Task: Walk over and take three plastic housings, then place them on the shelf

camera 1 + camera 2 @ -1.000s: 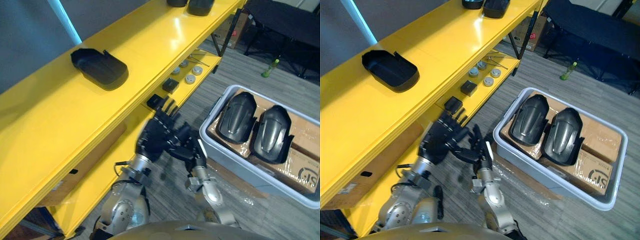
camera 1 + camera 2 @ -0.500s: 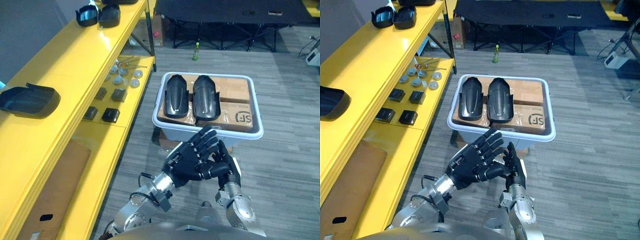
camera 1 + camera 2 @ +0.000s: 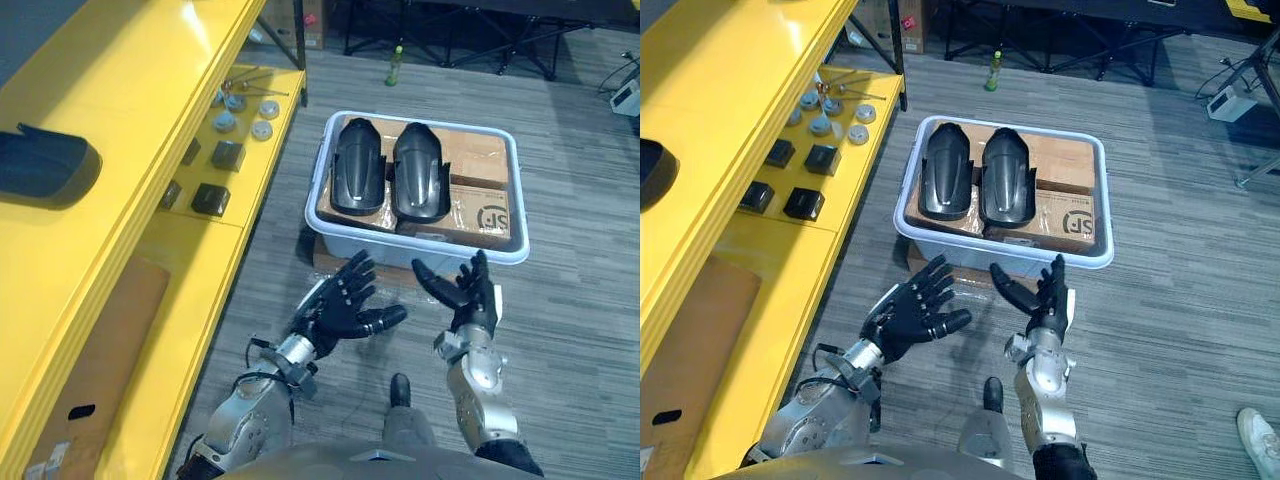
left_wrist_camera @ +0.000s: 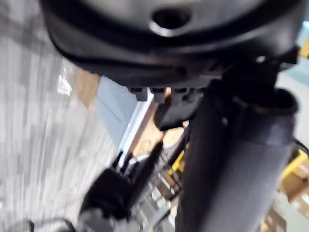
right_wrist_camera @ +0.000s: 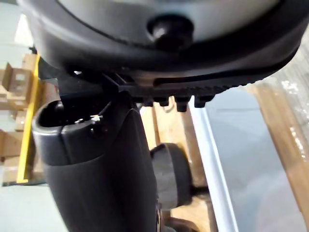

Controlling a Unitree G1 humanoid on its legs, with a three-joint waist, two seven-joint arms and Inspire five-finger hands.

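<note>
- A black housing [image 3: 40, 165] on the yellow shelf [image 3: 150, 90], far left of the grey bin [image 3: 980, 243], is cut off by the picture's edge.
- Cardboard boxes [image 3: 480, 160] in the bin lie partly hidden under two housings [image 3: 357, 165].
- Round grey pieces [image 3: 240, 110] and dark blocks [image 3: 210, 198] left of the bin are too small to tell.
- Right of the bin, a person's shoe [image 3: 1258, 432] is cut by the edge.
- In the left wrist view, the right hand [image 4: 113, 186] beside the bin's wall is a blur.

Green bottle [image 3: 396, 66] upright on grey floor [image 3: 585, 300]
</note>
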